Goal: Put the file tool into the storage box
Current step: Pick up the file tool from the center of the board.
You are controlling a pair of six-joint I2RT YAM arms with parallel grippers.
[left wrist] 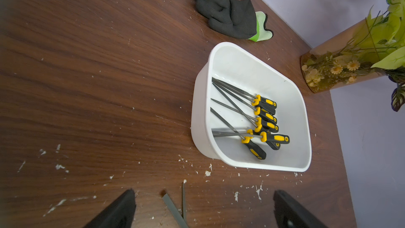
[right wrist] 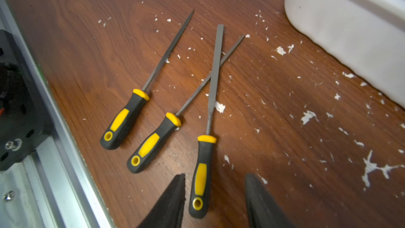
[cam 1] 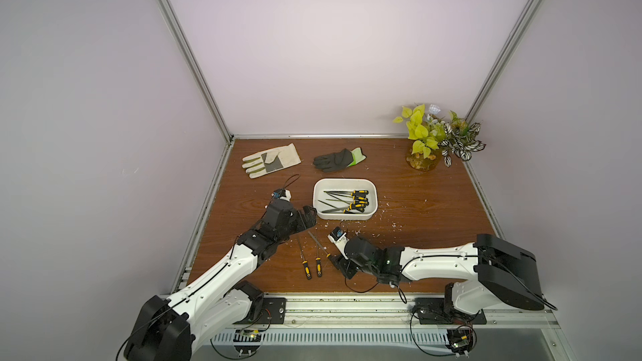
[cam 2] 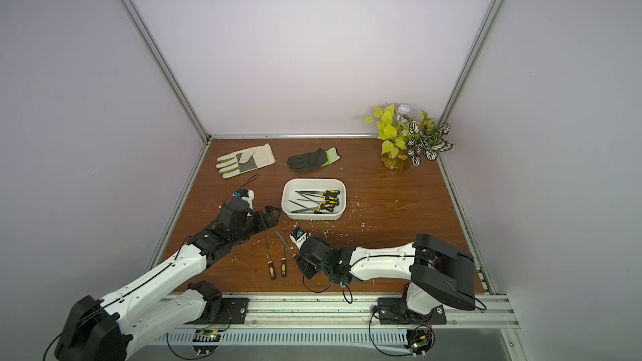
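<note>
Pale work glove point(cam 1: 272, 160), black glove point(cam 1: 335, 160), potted plant point(cam 1: 421, 130), white flakes point(right wrist: 308, 116)

You'll find 3 black-and-yellow-handled files point(right wrist: 153, 143) lying flat, 2 crossed, just nearer than the white storage box point(cam 1: 344, 216).

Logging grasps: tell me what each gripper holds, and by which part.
Nothing is held. The right gripper stands open astride the handle of the flat file, which lies on the table; the left gripper is open and empty.
</note>
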